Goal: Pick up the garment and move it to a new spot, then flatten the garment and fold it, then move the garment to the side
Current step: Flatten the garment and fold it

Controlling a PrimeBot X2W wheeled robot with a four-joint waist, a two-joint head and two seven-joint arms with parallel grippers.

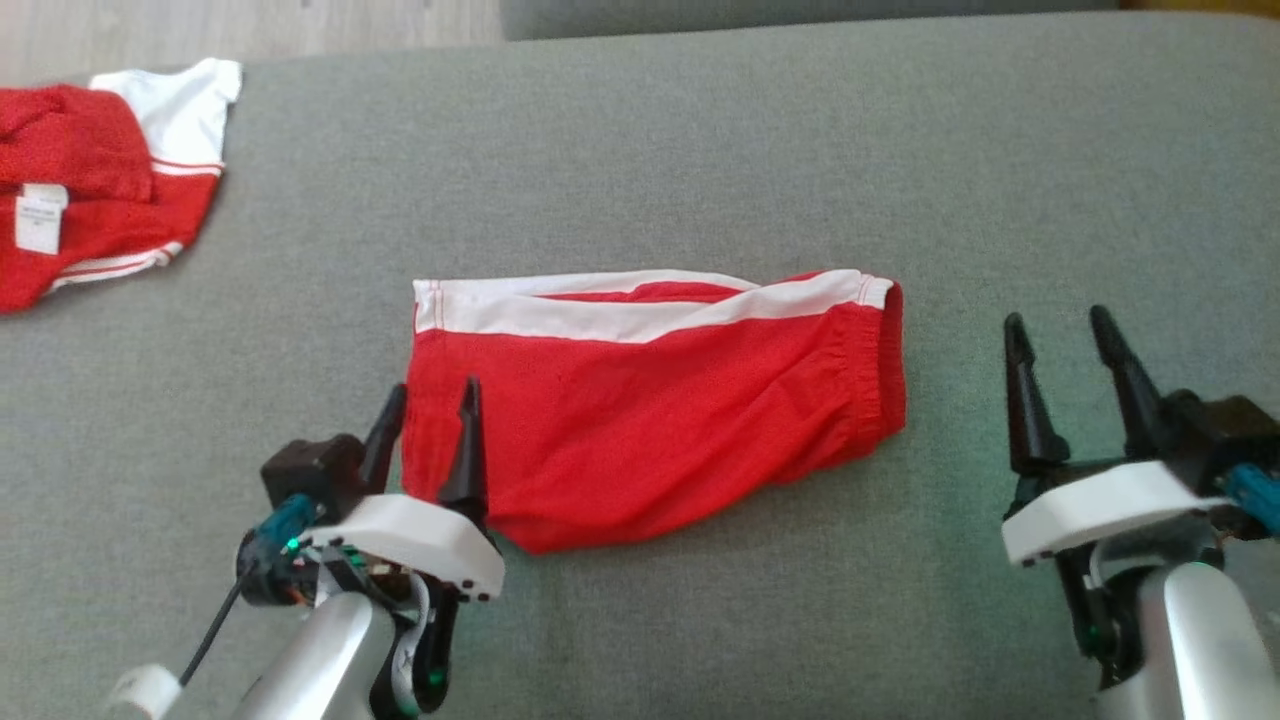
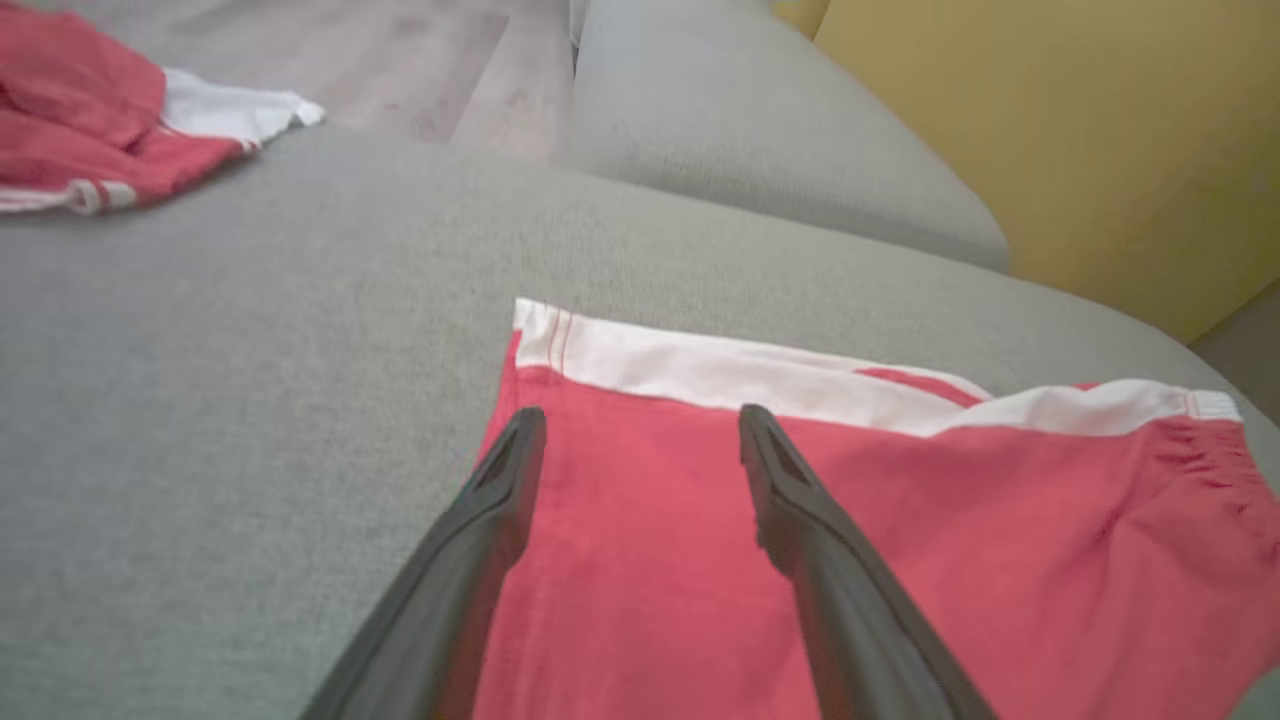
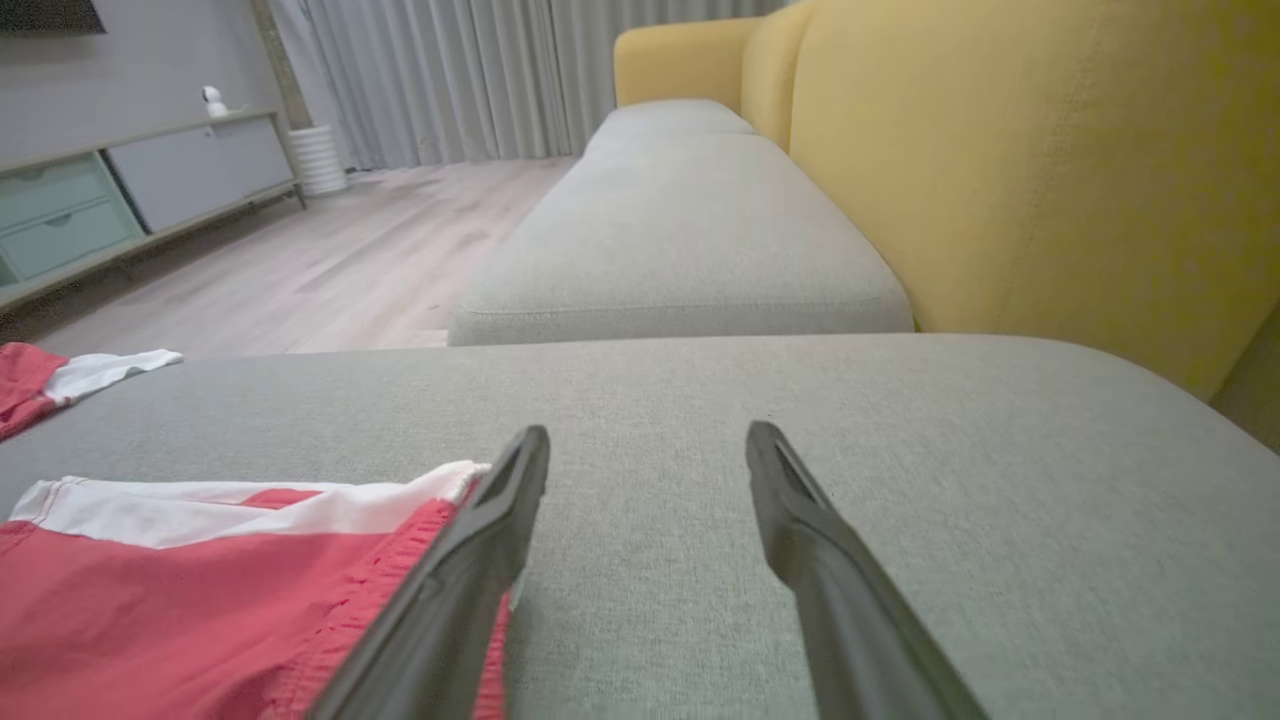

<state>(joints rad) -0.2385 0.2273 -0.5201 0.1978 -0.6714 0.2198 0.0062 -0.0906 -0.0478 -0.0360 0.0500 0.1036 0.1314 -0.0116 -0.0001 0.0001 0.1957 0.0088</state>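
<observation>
Plainly the shorts [image 1: 650, 410] lie folded at mid-frame in the head view on the cushion [image 1: 700, 150], with their long axis running left to right and the white band along the upper edge. The left gripper [image 1: 434, 390], at lower left, has its fingers spread and empty. Its tips sit at the shorts' left edge, one over the cloth and one just off it. The right gripper [image 1: 1057, 318], at lower right, is also spread and holds nothing, standing apart from the elastic right end. The left arm is therefore nearer, but a move to the side would likely start from the right end. A second garment [image 1: 90, 200] lies at upper left.
</observation>
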